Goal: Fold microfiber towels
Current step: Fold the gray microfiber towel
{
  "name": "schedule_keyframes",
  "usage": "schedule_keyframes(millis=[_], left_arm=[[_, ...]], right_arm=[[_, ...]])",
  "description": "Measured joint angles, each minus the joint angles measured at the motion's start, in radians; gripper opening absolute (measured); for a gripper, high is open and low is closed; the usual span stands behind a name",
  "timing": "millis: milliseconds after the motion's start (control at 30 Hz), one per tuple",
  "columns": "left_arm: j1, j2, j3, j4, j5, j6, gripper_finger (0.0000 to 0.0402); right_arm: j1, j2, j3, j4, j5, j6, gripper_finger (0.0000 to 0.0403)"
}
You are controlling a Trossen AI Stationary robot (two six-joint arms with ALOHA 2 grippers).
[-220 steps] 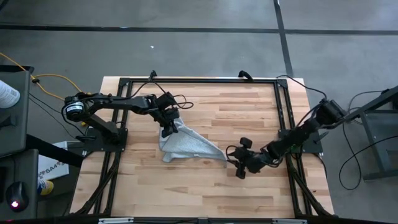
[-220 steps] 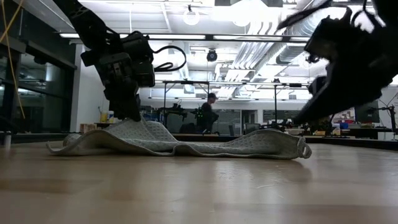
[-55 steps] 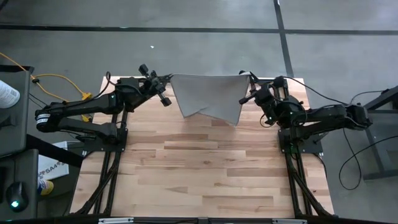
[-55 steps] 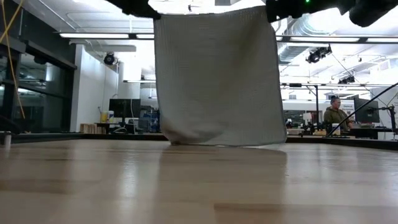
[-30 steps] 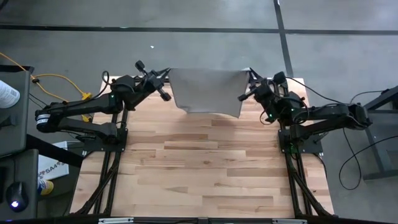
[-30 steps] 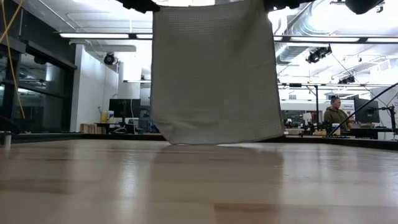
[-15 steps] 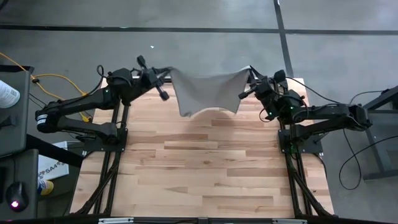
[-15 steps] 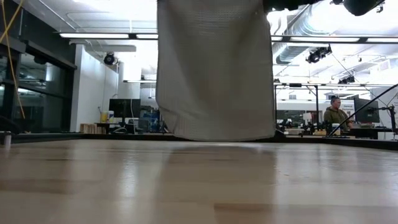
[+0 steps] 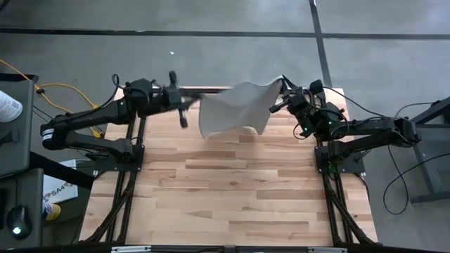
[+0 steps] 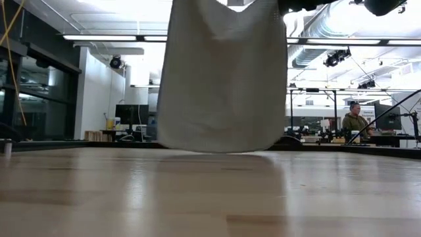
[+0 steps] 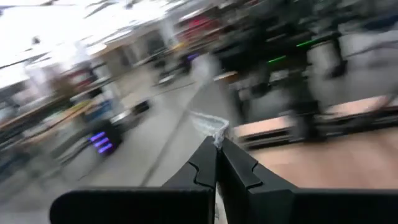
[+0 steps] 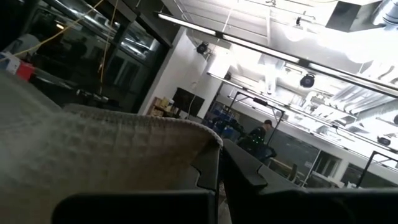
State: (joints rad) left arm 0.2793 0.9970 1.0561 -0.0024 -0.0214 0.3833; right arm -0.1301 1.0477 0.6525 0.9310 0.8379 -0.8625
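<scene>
Light wooden tabletop [image 9: 225, 190] set in a bright workshop, grey microfiber towel [image 9: 232, 107] hung above the far edge, long axis up and down, each top corner clamped by closed left pincer [image 9: 184, 95] and right pincer [image 9: 281, 90].

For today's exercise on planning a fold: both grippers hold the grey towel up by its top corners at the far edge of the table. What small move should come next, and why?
Probably lower both arms together while drawing them toward the near side. The towel hangs between the shut left gripper and right gripper, its bottom hem just above the table, so this would lay it out flat.
</scene>
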Motion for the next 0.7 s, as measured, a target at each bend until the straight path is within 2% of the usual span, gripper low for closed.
schedule_keyframes(millis=[67, 167, 400, 567, 700], left_arm=[[0.0, 0.0, 0.0, 0.011, -0.027, 0.0, 0.0], [0.004, 0.0, 0.0, 0.012, -0.172, -0.013, 0.0], [0.002, 0.007, -0.001, 0.009, -0.183, 0.038, 0.0], [0.003, 0.019, -0.002, 0.009, -0.304, 0.116, 0.0], [0.021, 0.038, -0.001, 0.02, -0.31, 0.167, 0.0]], right_arm=[[0.0, 0.0, 0.0, 0.0, 0.0, 0.001, 0.0003], [0.0, 0.0, 0.0, 0.0, 0.0, 0.001, 0.0003], [-0.001, 0.0, 0.0, 0.0, 0.002, -0.004, 0.0003], [-0.026, 0.0, 0.0, 0.0, -0.002, -0.006, 0.0003], [-0.069, 0.0, 0.0, -0.001, -0.028, -0.006, 0.0003]])
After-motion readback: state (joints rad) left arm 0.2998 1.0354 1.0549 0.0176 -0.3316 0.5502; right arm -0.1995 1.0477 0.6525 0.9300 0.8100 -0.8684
